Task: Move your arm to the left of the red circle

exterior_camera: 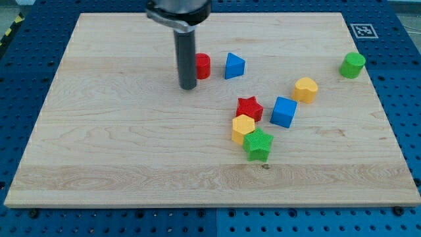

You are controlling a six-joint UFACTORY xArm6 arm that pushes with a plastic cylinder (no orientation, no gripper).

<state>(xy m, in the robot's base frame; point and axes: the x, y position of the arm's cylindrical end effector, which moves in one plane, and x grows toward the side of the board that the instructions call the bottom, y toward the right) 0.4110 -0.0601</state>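
Observation:
The red circle (202, 66) stands on the wooden board near the view's top centre, partly hidden behind my rod. My tip (188, 87) rests on the board just left of and slightly below the red circle, close to it. A blue triangle (233, 66) lies right beside the red circle on its right.
A cluster lies at centre right: a red star (249, 108), a yellow hexagon (243, 127), a green star (258, 144) and a blue cube (284, 111). A yellow heart-like block (305, 89) and a green block (352, 64) sit further right. The board's edge (210, 204) borders blue pegboard.

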